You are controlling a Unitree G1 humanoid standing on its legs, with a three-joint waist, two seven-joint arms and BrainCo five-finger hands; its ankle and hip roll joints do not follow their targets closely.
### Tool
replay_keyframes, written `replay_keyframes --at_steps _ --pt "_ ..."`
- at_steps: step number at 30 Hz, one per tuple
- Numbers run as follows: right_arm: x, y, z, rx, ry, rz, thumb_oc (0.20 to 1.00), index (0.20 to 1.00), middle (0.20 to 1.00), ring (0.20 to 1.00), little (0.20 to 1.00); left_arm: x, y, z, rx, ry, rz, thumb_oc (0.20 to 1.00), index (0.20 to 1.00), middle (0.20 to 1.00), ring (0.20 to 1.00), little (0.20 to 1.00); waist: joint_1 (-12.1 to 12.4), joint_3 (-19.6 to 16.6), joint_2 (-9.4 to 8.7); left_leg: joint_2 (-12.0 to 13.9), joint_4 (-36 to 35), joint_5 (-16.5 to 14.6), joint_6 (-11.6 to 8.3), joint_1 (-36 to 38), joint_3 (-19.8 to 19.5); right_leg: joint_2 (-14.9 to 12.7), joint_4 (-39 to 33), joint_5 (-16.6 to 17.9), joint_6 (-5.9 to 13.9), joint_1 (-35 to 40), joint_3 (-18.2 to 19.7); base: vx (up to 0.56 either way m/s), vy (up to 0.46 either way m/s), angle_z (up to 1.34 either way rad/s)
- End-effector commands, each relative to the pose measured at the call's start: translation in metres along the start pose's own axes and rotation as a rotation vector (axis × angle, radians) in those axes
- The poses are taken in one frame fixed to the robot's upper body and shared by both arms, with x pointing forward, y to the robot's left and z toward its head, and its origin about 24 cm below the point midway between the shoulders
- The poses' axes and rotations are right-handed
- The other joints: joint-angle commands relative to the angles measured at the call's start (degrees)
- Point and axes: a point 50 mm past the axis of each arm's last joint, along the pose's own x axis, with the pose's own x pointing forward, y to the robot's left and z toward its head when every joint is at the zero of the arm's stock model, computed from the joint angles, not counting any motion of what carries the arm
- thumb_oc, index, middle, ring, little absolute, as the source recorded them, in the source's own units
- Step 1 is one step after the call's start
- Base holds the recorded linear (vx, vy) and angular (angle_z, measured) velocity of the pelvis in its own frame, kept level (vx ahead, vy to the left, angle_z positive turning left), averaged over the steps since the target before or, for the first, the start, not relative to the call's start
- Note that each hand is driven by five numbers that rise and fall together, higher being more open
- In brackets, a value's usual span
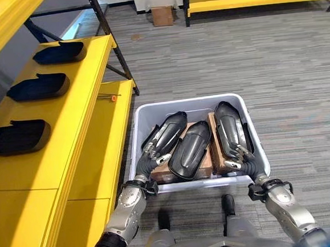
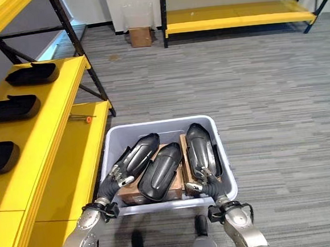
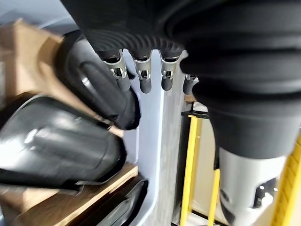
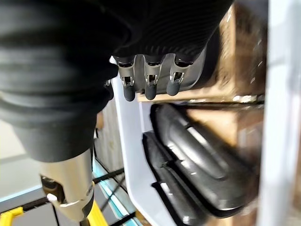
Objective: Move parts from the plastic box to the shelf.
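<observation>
Left eye view shows three parts point(image 1: 33, 87) shelved; wrist views show both hands' fingers point(image 3: 143, 80) point(image 4: 149, 84) open, grasping nothing, inside the plastic box point(image 1: 147, 114).

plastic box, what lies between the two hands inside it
In the left eye view, the middle black part lies in the plastic box between the left hand and right hand, on brown cardboard.
</observation>
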Motion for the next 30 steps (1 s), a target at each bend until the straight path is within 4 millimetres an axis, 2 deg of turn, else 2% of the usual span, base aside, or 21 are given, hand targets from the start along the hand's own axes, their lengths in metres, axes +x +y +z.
replay_keyframes --at_steps 1,2,4,6,7,8,9,10,11,14,15,16,17,21,30 --pt "0.016 0.002 0.047 -0.023 -0.221 -0.016 1.000 1.000 1.000 1.000 1.000 0.017 -0.025 0.046 -0.027 -0.239 -0.064 1.000 1.000 1.000 1.000 1.000 0.9 1.2 -0.93 0.3 5.2 0.1 -0.73 -2.6 -0.9 -0.5 2.1 1.1 1.51 5.4 -0.8 0.01 0.000 0.12" --pt "0.021 0.004 0.057 -0.037 -0.257 -0.026 1.000 1.000 1.000 1.000 1.000 0.021 -0.034 0.057 -0.041 -0.286 -0.087 1.000 1.000 1.000 1.000 1.000 0.7 1.7 -0.99 0.2 5.5 0.1 -0.74 -3.2 -0.9 -0.6 2.1 1.2 1.60 4.8 -0.7 -0.08 -0.018 0.24" --pt "0.045 0.013 0.112 -0.080 -0.448 -0.072 1.000 1.000 1.000 1.000 1.000 0.034 -0.073 0.119 -0.091 -0.522 -0.168 1.000 1.000 1.000 1.000 1.000 0.1 4.9 -0.55 0.3 6.6 1.0 -1.44 -8.1 -0.6 -0.7 3.9 2.1 1.91 -1.3 0.1 -0.24 -0.032 0.10" --pt "0.056 0.020 0.142 -0.092 -0.539 -0.098 1.000 1.000 1.000 1.000 1.000 0.036 -0.092 0.154 -0.064 -0.658 -0.207 1.000 1.000 1.000 1.000 1.000 -0.3 6.5 -0.20 0.6 6.7 1.7 -1.76 -10.7 -0.4 -0.2 5.1 2.8 2.08 -5.3 1.1 -0.21 -0.023 -0.05" --pt "0.059 0.023 0.153 -0.091 -0.575 -0.104 1.000 1.000 1.000 1.000 1.000 0.037 -0.097 0.163 -0.053 -0.690 -0.209 1.000 1.000 1.000 1.000 1.000 -0.5 6.9 -0.09 0.7 6.9 2.0 -1.84 -11.7 -0.2 0.1 5.5 2.9 2.14 -6.7 1.4 -0.19 -0.020 -0.09" --pt "0.063 0.032 0.178 -0.104 -0.663 -0.116 1.000 1.000 1.000 1.000 1.000 0.040 -0.106 0.192 -0.007 -0.799 -0.185 1.000 1.000 1.000 1.000 1.000 -1.1 8.1 0.03 1.0 7.3 2.4 -2.01 -13.6 0.5 0.7 6.8 3.0 2.39 -9.8 2.2 -0.18 -0.023 -0.12" --pt "0.064 0.033 0.191 -0.108 -0.700 -0.129 1.000 1.000 1.000 1.000 1.000 0.042 -0.109 0.206 0.009 -0.845 -0.176 1.000 1.000 1.000 1.000 1.000 -1.4 8.7 0.08 1.2 7.6 2.5 -2.16 -14.7 0.8 1.0 7.5 3.2 2.41 -11.4 2.6 -0.20 -0.024 -0.20" --pt "0.067 0.035 0.200 -0.105 -0.726 -0.142 1.000 1.000 1.000 1.000 1.000 0.042 -0.112 0.218 0.009 -0.889 -0.161 1.000 1.000 1.000 1.000 1.000 -1.5 9.3 0.17 1.3 8.1 2.7 -2.40 -16.0 1.0 1.3 8.1 3.3 2.48 -12.9 2.9 -0.10 -0.015 -0.22" --pt "0.067 0.035 0.201 -0.106 -0.729 -0.142 1.000 1.000 1.000 1.000 1.000 0.043 -0.112 0.219 0.009 -0.892 -0.160 1.000 1.000 1.000 1.000 1.000 -1.5 9.2 0.18 1.3 8.3 2.7 -2.40 -16.3 1.0 1.3 8.3 3.3 2.47 -13.2 3.0 -0.10 -0.019 -0.25" --pt "0.070 0.042 0.223 -0.094 -0.787 -0.157 1.000 1.000 1.000 1.000 1.000 0.045 -0.113 0.251 0.019 -0.986 -0.090 1.000 1.000 1.000 1.000 1.000 -2.3 10.1 0.43 1.7 9.1 3.1 -2.96 -19.1 1.5 1.9 9.3 3.8 2.64 -16.8 3.7 -0.07 -0.027 -0.20" --pt "0.070 0.042 0.223 -0.094 -0.789 -0.156 1.000 1.000 1.000 1.000 1.000 0.045 -0.113 0.251 0.019 -0.988 -0.090 1.000 1.000 1.000 1.000 1.000 -2.3 10.1 0.44 1.7 9.2 3.1 -2.96 -19.3 1.5 1.9 9.3 3.8 2.64 -17.0 3.7 -0.09 -0.032 -0.28" --pt "0.069 0.043 0.235 -0.104 -0.830 -0.165 1.000 1.000 1.000 1.000 1.000 0.045 -0.108 0.270 0.033 -1.035 -0.040 1.000 1.000 1.000 1.000 1.000 -2.8 11.0 0.72 2.0 9.8 3.4 -3.31 -21.6 1.8 2.2 9.9 4.3 2.82 -19.9 4.3 -0.09 -0.037 -0.31" --pt "0.068 0.043 0.236 -0.094 -0.836 -0.162 1.000 1.000 1.000 1.000 1.000 0.043 -0.103 0.277 0.024 -1.060 -0.017 1.000 1.000 1.000 1.000 1.000 -2.9 11.5 0.84 2.3 10.1 3.5 -3.43 -22.8 1.9 2.2 10.3 4.4 2.82 -21.4 4.3 -0.10 -0.039 -0.22" --pt "0.065 0.033 0.236 -0.149 -0.862 -0.212 1.000 1.000 1.000 1.000 1.000 0.040 -0.080 0.278 -0.025 -1.068 0.057 1.000 1.000 1.000 1.000 1.000 -2.9 13.0 1.23 2.5 11.2 3.2 -3.64 -25.8 2.1 2.1 11.4 4.7 2.84 -24.9 4.9 -0.03 -0.018 -0.09" --pt "0.062 0.007 0.235 -0.191 -0.860 -0.329 1.000 1.000 1.000 1.000 1.000 0.029 -0.061 0.264 -0.056 -1.071 0.082 1.000 1.000 1.000 1.000 1.000 -1.7 15.2 2.48 2.2 13.0 2.5 -3.63 -29.3 1.4 1.6 13.4 4.2 2.61 -28.2 4.5 -0.01 -0.008 0.02"
